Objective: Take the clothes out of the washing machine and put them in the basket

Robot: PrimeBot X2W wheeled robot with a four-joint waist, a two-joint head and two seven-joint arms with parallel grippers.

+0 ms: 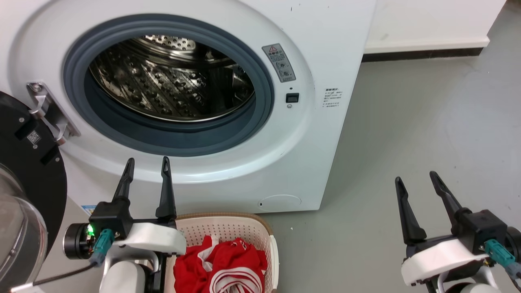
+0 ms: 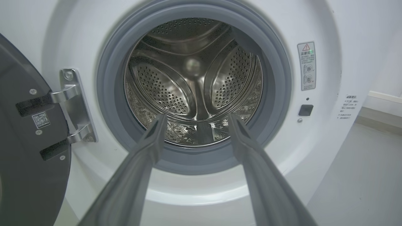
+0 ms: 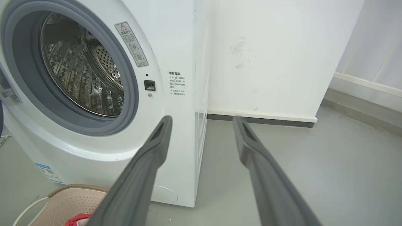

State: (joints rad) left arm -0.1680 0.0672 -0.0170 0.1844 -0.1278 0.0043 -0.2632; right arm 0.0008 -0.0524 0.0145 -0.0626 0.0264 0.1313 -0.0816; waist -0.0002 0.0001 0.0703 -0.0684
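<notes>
Clothes (image 1: 220,264) are seen bundled in the basket (image 1: 244,232) before the washing machine (image 1: 317,122), just beside and below the nearer left end effector (image 1: 147,160), which is spread wide and empty, as is the right end effector (image 1: 415,176).

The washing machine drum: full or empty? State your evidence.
Empty: only bare perforated steel shows inside the drum; the red clothes lie in the basket.

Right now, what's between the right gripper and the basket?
Bare grey floor, nothing else. The head view shows it: the open right gripper sits right of the basket, which holds the clothes, with only floor between them.
</notes>
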